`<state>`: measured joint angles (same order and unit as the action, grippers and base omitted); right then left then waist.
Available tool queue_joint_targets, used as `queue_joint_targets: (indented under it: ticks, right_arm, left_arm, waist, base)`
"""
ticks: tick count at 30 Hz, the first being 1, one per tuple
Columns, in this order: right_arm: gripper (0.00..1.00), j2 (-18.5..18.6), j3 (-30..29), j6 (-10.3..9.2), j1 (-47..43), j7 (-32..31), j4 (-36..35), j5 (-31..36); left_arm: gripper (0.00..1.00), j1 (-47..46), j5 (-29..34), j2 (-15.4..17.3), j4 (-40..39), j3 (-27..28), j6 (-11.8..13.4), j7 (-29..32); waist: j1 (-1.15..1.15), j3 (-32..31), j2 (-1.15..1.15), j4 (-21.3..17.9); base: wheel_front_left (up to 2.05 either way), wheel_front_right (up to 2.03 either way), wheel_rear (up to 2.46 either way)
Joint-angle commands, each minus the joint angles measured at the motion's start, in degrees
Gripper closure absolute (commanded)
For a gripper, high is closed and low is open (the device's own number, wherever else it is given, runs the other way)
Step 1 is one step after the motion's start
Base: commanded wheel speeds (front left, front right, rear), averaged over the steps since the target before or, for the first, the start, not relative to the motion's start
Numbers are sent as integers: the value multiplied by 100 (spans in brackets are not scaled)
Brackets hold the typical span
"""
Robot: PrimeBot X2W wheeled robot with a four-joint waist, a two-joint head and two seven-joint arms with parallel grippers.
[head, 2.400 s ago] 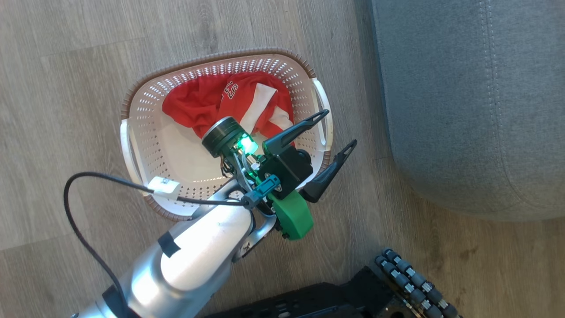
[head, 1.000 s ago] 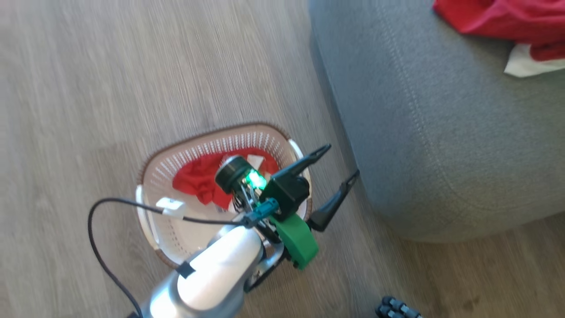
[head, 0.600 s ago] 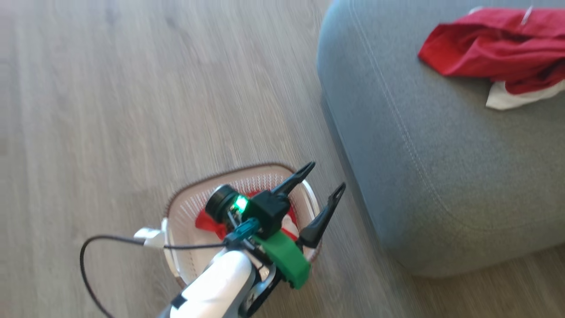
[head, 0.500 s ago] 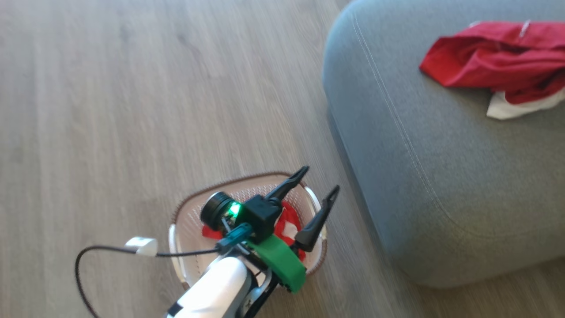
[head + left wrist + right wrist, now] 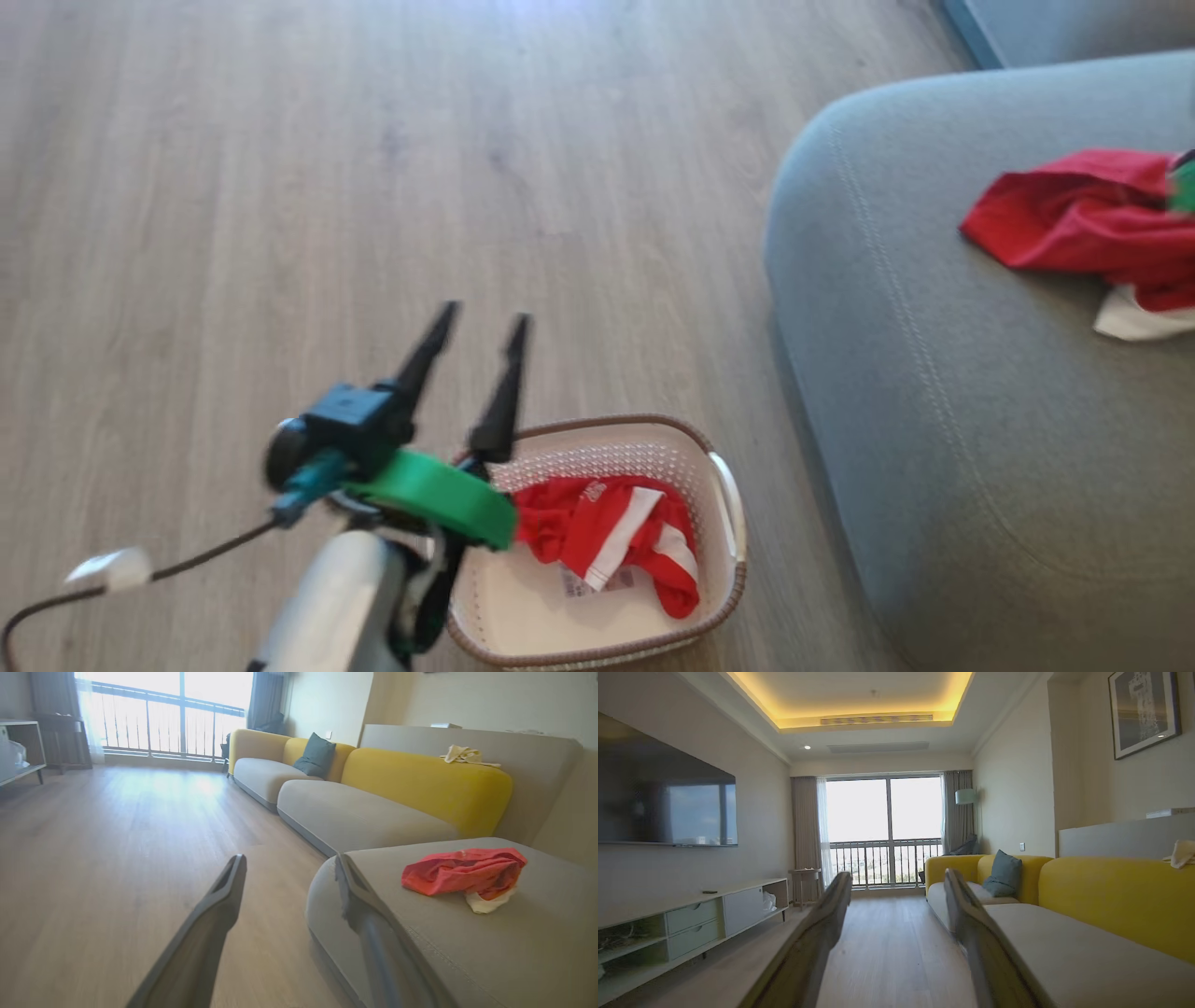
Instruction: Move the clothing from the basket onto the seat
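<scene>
Left gripper (image 5: 487, 314) has swung off the basket (image 5: 653, 425) out over the floor (image 5: 233, 187), fingers spread and empty; my head camera has panned too. Right gripper (image 5: 897, 875) is spread as well, holding nothing. One red-and-white garment (image 5: 611, 537) lies in the basket, and a second garment (image 5: 1074, 219) lies on the seat (image 5: 934, 448).

The left pincer (image 5: 486, 314) has swung leftward off the basket (image 5: 616, 420), out over the floor (image 5: 280, 187).
</scene>
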<state>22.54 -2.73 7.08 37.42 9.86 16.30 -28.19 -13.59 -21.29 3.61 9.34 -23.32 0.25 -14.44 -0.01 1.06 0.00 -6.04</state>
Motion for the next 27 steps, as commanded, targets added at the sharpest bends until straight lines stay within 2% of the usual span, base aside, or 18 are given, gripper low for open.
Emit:
queue_joint_targets:
  ticks: [1, 7, 11, 17, 23, 27]
  right_arm:
    - [0, -112, 165, 41, -158, 93, -442, 190]
    - [0, -679, 335, 41, -1123, 273, -1268, 782]
    - [0, -1093, 388, 41, -1691, 355, -1590, 949]
    - [0, -1464, 344, 41, -2591, 448, -1601, 1367]
    - [0, -1720, 316, 41, -3341, 496, -1315, 1616]
    - [0, -1794, 289, 41, -3512, 504, -1163, 1738]
  left_arm:
    - [0, -39, 93, 57, -231, 430, 72, -55]
    - [0, 379, 143, 2, -380, 1307, 305, -55]
    - [0, 709, 249, -43, -569, 1723, 433, -55]
    - [0, 1089, 464, -68, -602, 1849, 502, -55]
    - [0, 1313, 357, -71, -464, 1644, 649, -56]
    - [0, 1384, 340, -72, -381, 1543, 752, -56]
  waist:
    - [1, -80, 0, 180]
    - [1, -155, 0, 498]
    - [1, -175, 0, 629]
    - [1, -170, 0, 783]
    - [1, -140, 0, 831]
    - [1, -133, 0, 785]
  base:
    - [0, 0, 0]
    - [0, 0, 0]
    - [0, 0, 0]
    - [0, 0, 0]
    - [0, 0, 0]
    - [0, 0, 0]
